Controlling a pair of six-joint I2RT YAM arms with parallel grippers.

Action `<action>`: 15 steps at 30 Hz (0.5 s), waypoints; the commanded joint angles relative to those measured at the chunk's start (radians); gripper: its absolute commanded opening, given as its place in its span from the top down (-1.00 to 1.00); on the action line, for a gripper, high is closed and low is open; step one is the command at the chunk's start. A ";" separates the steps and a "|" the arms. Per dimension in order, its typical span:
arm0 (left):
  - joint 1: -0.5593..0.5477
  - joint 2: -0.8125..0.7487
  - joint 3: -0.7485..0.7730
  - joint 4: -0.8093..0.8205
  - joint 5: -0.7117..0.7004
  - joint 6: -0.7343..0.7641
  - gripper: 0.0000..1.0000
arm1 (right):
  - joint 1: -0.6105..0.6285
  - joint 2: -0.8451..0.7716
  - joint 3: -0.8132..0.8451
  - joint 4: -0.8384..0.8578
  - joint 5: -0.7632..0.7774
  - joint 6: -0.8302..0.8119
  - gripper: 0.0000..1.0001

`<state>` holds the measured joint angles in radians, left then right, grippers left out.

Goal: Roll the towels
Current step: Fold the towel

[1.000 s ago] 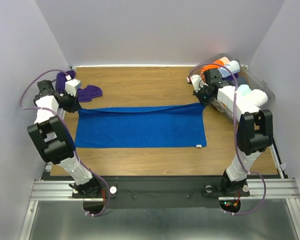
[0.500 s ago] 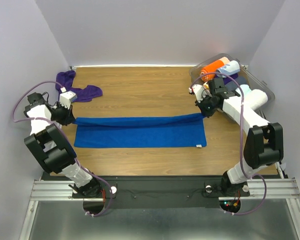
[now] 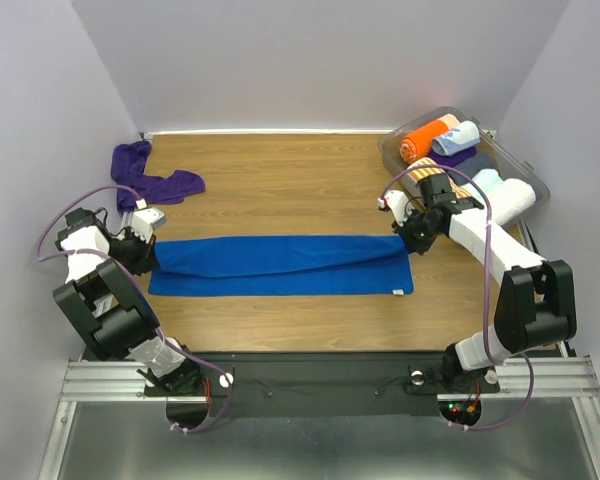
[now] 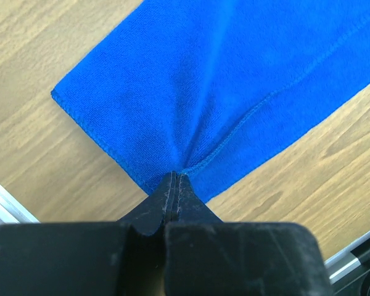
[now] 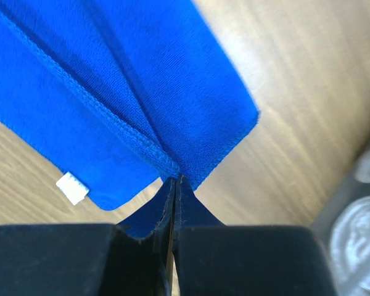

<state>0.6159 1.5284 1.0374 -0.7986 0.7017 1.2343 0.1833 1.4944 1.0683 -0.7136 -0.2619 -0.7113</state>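
Blue towel (image 3: 280,266) is being pinched at both ends: left tool (image 4: 174,185) and right tool (image 5: 174,185) are clamping its hem. It is lying doubled lengthwise across the worktop (image 3: 280,190), with the purple towel (image 3: 160,182) lying crumpled at far left.

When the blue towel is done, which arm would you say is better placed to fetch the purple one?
Left, probably. The purple towel lies crumpled in the far left corner, just beyond the left gripper; the right gripper is opposite, beside the bin. Both now grip the blue towel.
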 commanded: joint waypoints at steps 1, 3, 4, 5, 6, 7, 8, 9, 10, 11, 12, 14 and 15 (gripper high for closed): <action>0.010 -0.047 -0.020 -0.019 -0.010 0.039 1.00 | -0.007 -0.017 -0.019 -0.009 -0.017 -0.033 0.99; 0.015 -0.040 -0.008 -0.033 -0.005 0.042 1.00 | -0.007 -0.014 -0.016 -0.010 -0.017 -0.028 0.99; 0.019 -0.040 0.012 -0.040 -0.004 0.047 1.00 | -0.008 -0.017 -0.016 -0.010 -0.017 -0.027 0.99; 0.028 -0.034 0.021 -0.054 -0.001 0.047 1.00 | -0.008 -0.026 -0.014 -0.010 -0.019 -0.024 0.99; 0.036 -0.031 0.030 -0.059 0.005 0.048 1.00 | -0.007 -0.031 -0.014 -0.012 -0.023 -0.020 0.99; 0.042 -0.030 0.048 -0.068 0.010 0.056 1.00 | -0.007 -0.037 -0.016 -0.014 -0.023 -0.019 0.99; 0.048 -0.027 0.056 -0.077 0.012 0.059 1.00 | -0.007 -0.046 -0.018 -0.015 -0.022 -0.019 0.99; 0.059 -0.025 0.064 -0.092 0.013 0.063 1.00 | -0.007 -0.065 -0.018 -0.018 -0.019 -0.020 0.99; 0.065 -0.031 0.073 -0.102 0.015 0.070 1.00 | -0.008 -0.077 -0.018 -0.023 -0.016 -0.023 0.99; 0.073 -0.036 0.075 -0.103 0.015 0.070 1.00 | -0.007 -0.085 -0.018 -0.026 -0.013 -0.025 0.99; 0.074 -0.039 0.076 -0.111 0.013 0.079 1.00 | -0.007 -0.094 -0.018 -0.030 -0.014 -0.027 0.99; 0.077 -0.046 0.073 -0.128 0.010 0.096 1.00 | -0.008 -0.112 -0.019 -0.043 -0.005 -0.040 0.99; 0.076 -0.048 0.072 -0.132 0.007 0.099 1.00 | -0.007 -0.117 -0.027 -0.047 -0.007 -0.045 0.99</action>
<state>0.6838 1.5150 1.0809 -0.8619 0.6975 1.2888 0.1833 1.4273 1.0424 -0.7357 -0.2695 -0.7280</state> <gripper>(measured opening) 0.018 0.012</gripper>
